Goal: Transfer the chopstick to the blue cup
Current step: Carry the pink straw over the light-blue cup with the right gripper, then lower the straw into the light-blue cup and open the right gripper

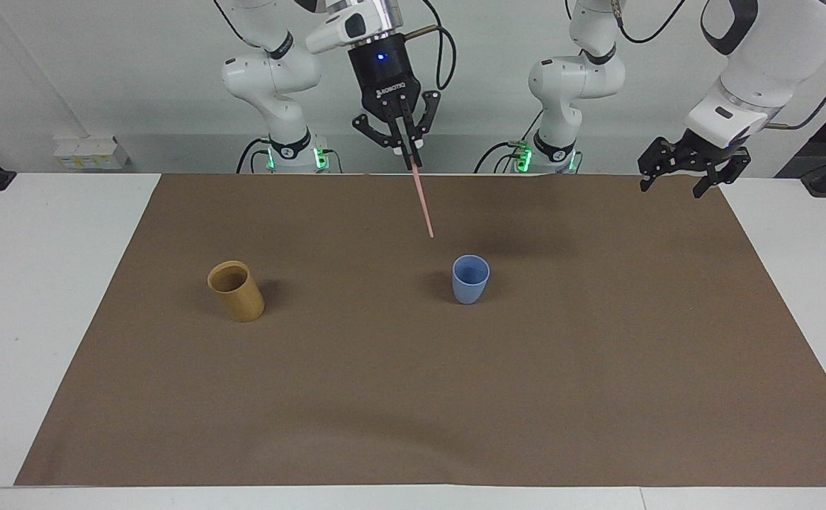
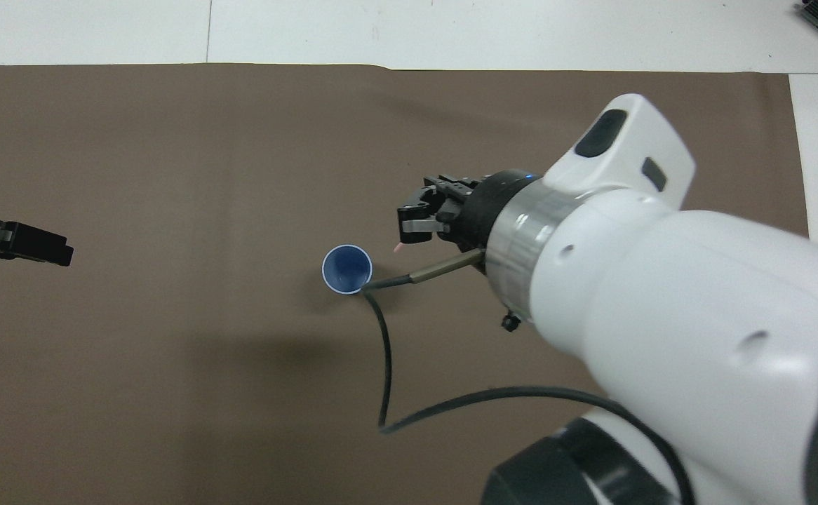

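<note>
Chopstick lifted, not yet in the blue cup.

My right gripper [image 1: 410, 150] has its fingers pinching the chopstick [image 1: 423, 201], hanging tilted just short of the blue cup [image 1: 470, 279]; lowering in remains. Left gripper [image 1: 689, 177] waits, fingers spread.

The sheet [image 1: 413, 397] that covered my worktop [image 1: 44, 297] looked like matt brown paper, smooth with some soft waves, and the worktop itself was white and smooth. The blue cup [image 1: 470, 279] looked like plastic with a soft, half-matt skin. The tan cup [image 1: 236, 291] had a bamboo-like look with a faint shine. The chopstick [image 1: 422, 202] was pale pink and smooth; its material I could not tell. My arm shells were glossy white plastic, with a ring of brushed metal at my right wrist.
</note>
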Tool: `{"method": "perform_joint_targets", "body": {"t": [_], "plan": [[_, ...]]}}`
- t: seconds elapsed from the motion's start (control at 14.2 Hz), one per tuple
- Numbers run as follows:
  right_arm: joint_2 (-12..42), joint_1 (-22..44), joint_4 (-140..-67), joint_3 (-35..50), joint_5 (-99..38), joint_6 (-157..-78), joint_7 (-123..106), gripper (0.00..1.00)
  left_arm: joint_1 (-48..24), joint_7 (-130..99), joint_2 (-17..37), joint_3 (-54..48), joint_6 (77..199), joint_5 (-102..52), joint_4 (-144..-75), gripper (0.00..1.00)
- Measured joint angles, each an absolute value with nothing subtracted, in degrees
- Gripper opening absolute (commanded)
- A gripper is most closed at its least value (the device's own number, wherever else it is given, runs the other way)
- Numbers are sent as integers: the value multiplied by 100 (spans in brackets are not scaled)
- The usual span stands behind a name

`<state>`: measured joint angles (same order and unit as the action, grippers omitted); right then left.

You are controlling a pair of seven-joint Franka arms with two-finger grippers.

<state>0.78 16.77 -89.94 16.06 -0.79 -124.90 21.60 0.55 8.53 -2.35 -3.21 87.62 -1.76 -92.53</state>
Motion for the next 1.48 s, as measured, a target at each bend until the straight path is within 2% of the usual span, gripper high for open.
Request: {"method": "perform_joint_targets", "body": {"t": [0.35,0.56,1.48], "plan": [[804,2292,-9013,1609,993,-13345,3350,0,56,853,-235,-312,8761,-176,-9252,100],[1066,2422,-9013,1608,1269,-13451,3582,0,56,853,-235,-312,8761,-176,-9252,100],[1078,2466,-9469,1611,1386,-13450,3582,0,56,853,-235,-312,8761,-176,-9252,100]]}}
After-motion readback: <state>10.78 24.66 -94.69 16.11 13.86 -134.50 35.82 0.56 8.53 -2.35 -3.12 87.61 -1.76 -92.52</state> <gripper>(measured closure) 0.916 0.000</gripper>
